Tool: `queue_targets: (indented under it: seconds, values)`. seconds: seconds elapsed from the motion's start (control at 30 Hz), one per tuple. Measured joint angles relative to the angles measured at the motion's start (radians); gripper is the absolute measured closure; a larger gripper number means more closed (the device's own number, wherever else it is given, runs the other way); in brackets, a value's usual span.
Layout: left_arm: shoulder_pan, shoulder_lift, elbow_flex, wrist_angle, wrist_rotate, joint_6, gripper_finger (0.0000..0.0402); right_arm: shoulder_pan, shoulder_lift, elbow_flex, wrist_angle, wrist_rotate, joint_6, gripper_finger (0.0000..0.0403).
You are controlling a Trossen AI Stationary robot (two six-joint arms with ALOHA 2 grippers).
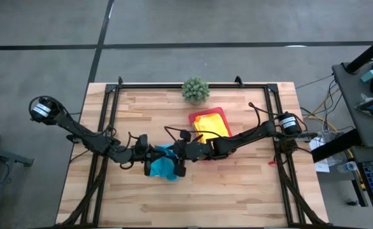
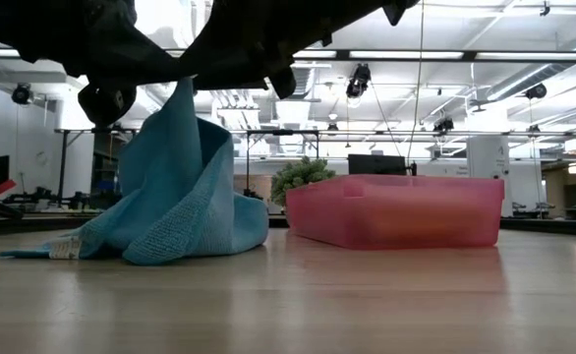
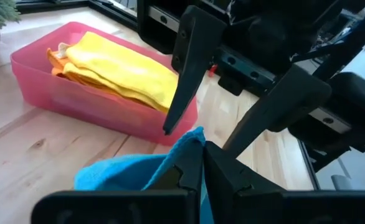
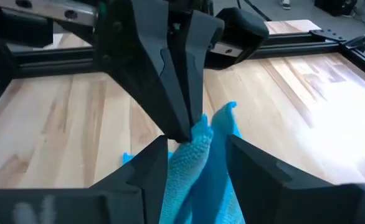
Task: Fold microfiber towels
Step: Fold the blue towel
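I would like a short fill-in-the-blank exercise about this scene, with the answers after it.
1. The left hand is shut on the ___ towel.
2. The pink tray holds a ___ towel on top.
3. The potted plant stands ___ the tray, on the table.

Missing words: blue; yellow; outside

My table is pale wooden planks with a dark metal frame along its edges. The pink tray sits on the wood — I place the rest by it. The small potted plant stands just beyond the tray's far corner, near the table's back edge. The turquoise towel lies on the near side of the tray, off toward my left arm — its lower folds spread on the boards while its top is drawn up off them. In the tray lie folded yellow and orange towels.
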Motion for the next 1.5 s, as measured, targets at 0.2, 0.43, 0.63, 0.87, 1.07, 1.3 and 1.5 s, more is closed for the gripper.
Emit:
queue_targets:
  seconds: [0.2, 0.43, 0.63, 0.87, 1.07, 1.3, 1.5]
  values:
    - [0.000, 0.000, 0.000, 0.001, 0.003, -0.006, 0.0401, 0.000, 0.008, 0.000, -0.009, 0.001, -0.016, 0.0284]
    - [0.000, -0.001, 0.000, 0.001, 0.012, -0.006, 0.0399, 0.000, 0.010, 0.000, -0.007, -0.003, -0.036, 0.0384]
    - [0.000, -0.043, 0.000, -0.005, 0.093, 0.048, 0.0343, 0.000, 0.010, 0.000, -0.030, -0.001, -0.063, 0.0393]
    - [0.000, -0.198, 0.000, -0.214, 0.080, 0.106, 0.0281, 0.000, 0.010, 0.000, -0.074, -0.001, -0.081, 0.0394]
    - [0.000, -0.285, -0.004, -0.475, 0.075, 0.106, 0.0276, 0.000, 0.010, 0.000, -0.079, -0.002, -0.082, 0.0394]
    - [0.000, -0.285, -0.009, -0.649, 0.004, 0.099, 0.0276, 0.000, 0.010, 0.000, -0.080, -0.002, -0.082, 0.0394]
    - [0.000, -0.240, -0.054, -0.617, -0.045, 0.098, 0.0276, 0.000, 0.010, 0.000, -0.080, -0.002, -0.082, 0.0394]
